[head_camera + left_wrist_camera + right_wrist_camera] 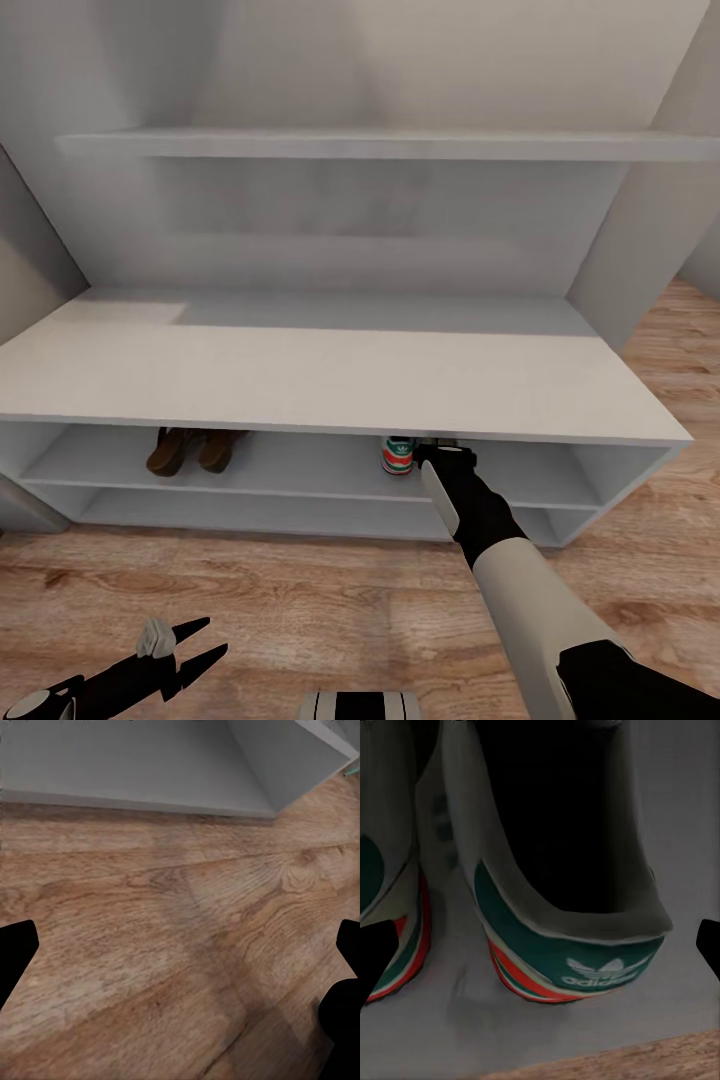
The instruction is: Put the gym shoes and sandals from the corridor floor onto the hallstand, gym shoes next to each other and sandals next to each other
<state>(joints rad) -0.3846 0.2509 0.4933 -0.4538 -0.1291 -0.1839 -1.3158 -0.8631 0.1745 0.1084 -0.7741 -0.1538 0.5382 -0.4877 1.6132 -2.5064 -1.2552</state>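
the two gym shoes (562, 915) stood side by side, heels outward, on the upper low shelf of the shoe rack (300, 375), right of the two sandals (193, 449) on that same shelf. the right hand (447, 452) sat just behind the heels, fingers spread and pinching nothing. the left hand (195, 645) hung spread over the floor (165, 945), well apart. all four looked racked.

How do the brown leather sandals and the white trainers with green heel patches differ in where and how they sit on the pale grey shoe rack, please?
The brown leather sandals sit toward the left of the upper low shelf; the white trainers with green heel patches sit right of centre. The sandals have nothing beside them; the right end effector is right at the trainers. Both pairs rest side by side on the pale grey shoe rack.
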